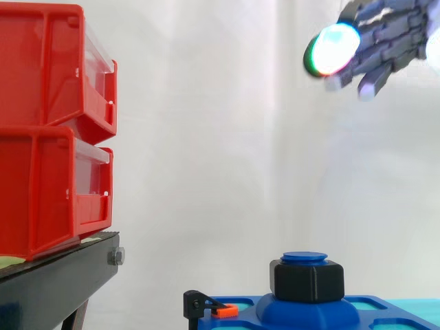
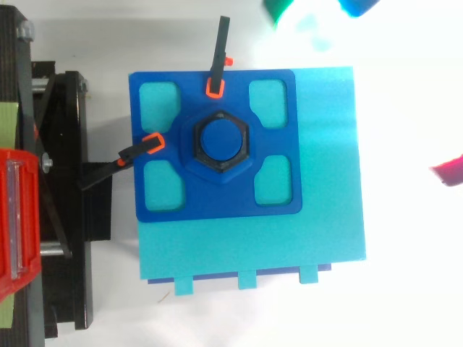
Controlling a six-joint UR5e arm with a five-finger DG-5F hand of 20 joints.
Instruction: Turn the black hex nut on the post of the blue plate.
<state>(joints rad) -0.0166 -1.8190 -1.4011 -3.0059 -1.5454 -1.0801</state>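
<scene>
Side view. Black hex nut (image 1: pixel 309 280) lowest and closest, seated round the blue post (image 1: pixel 304 258) at the middle of the blue plate (image 1: pixel 385 311), with the post's flat top showing just above the nut. Small black clamp (image 1: pixel 201 302) with an orange tip at the plate's left edge. Turquoise base (image 1: pixel 423 303) visible behind the plate's right end. Two red bins (image 1: pixel 41 82), stacked one on the other, at the left on a black stand (image 1: pixel 58 278), well apart from the plate. White curtain (image 1: pixel 206 137) behind everything. Hand (image 1: pixel 395 31) high in the upper right corner, well above the nut and touching nothing, fingers stretched out and loosely spread, empty. One fingertip pad (image 1: pixel 333 49) glowing white, cyan and green with a magenta rim.

Top view. Nut (image 2: pixel 219 173) at the plate's centre, ringing the round post top (image 2: pixel 221 139), its flats plainly readable. Plate (image 2: pixel 166 199) lying on the base's upper left corner, bare turquoise (image 2: pixel 325 181) along the base's right and lower edges. Four rounded windows in the plate, one toward each corner, turquoise showing through. One clamp (image 2: pixel 218 58) on the plate's upper edge, another clamp (image 2: pixel 119 157) on its left edge, orange tips on the plate. Stand (image 2: pixel 69 217) and one red bin (image 2: pixel 18 217) along the left of the view. Green and blue glow of the pads (image 2: pixel 358 6) at the top, beyond the base's upper right corner, apart from nut and plate.
</scene>
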